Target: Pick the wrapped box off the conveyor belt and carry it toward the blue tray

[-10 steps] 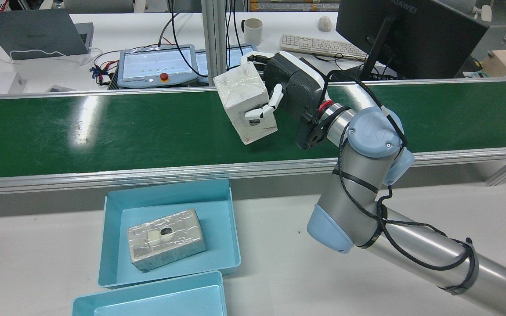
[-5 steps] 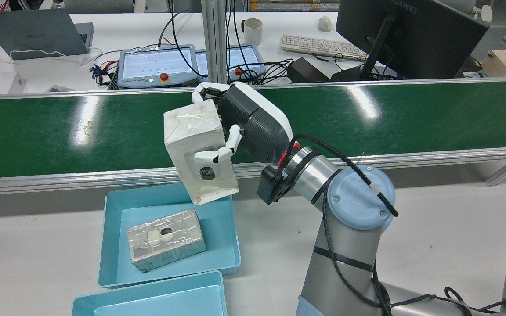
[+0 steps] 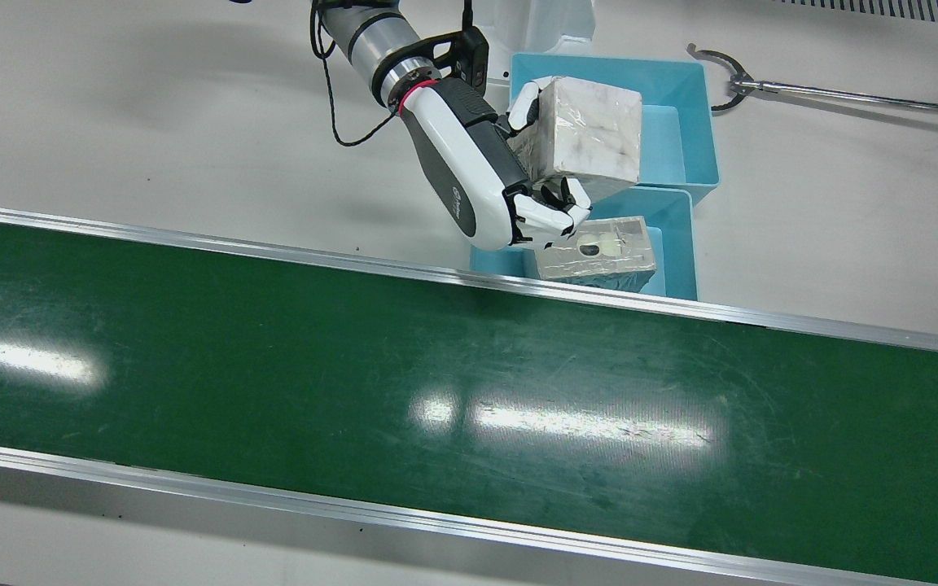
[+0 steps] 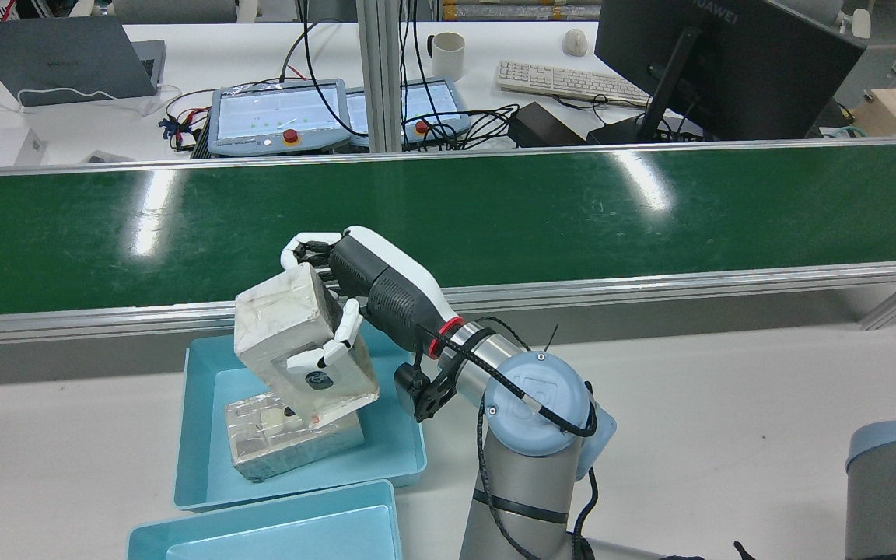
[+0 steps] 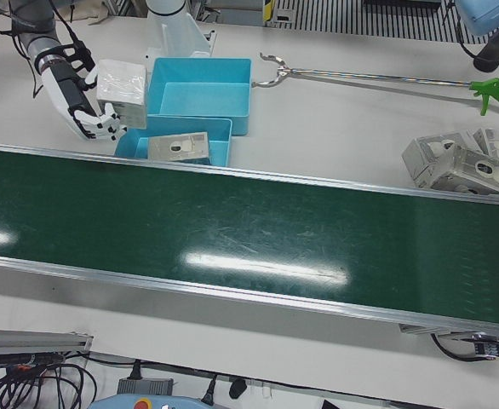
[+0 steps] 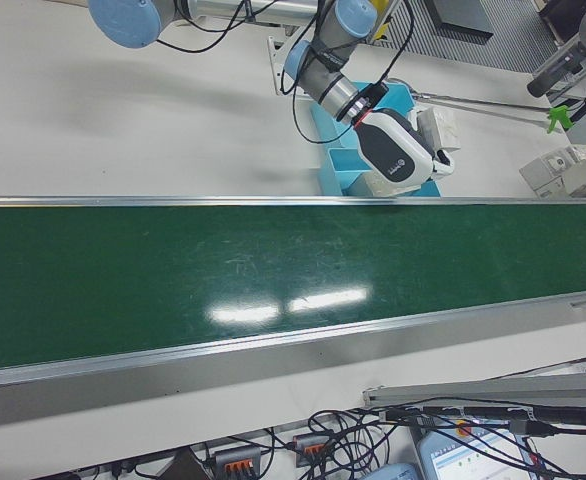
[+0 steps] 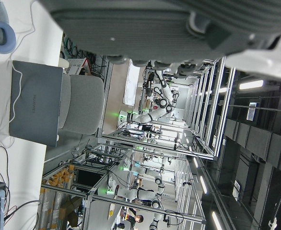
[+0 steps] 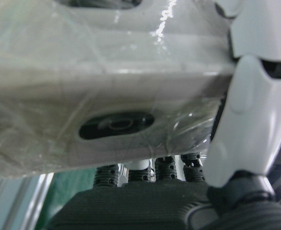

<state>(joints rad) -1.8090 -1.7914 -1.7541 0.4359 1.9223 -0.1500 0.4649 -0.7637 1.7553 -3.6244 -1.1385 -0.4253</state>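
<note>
**Desk:** Where is the wrapped box (image 4: 304, 354) in this one?

**Me:** In my right hand (image 4: 362, 292), clear of the conveyor belt (image 4: 495, 210) and hanging tilted over the near blue tray (image 4: 191, 435). My fingers (image 4: 323, 354) are curled round its sides, closed on it, with its lower corner just above a second wrapped box (image 4: 292, 439) that already lies in that tray.

**Desk:** And the risk from here?

**Me:** I judge the main one is a collision: if I lower the box as it hangs, that corner lands on the one below, and the load tips or rides up against the tray wall. The wrapping looks slick and glossy, so a knock could also make it slide through my grip. Another blue tray (image 3: 681, 98) sits touching this one, and a drift that way would put the box in the wrong bin.

**Desk:** The other hand?

**Me:** My left hand shows in no view except its own camera, which looks out at the room; I cannot tell how it stands
</note>
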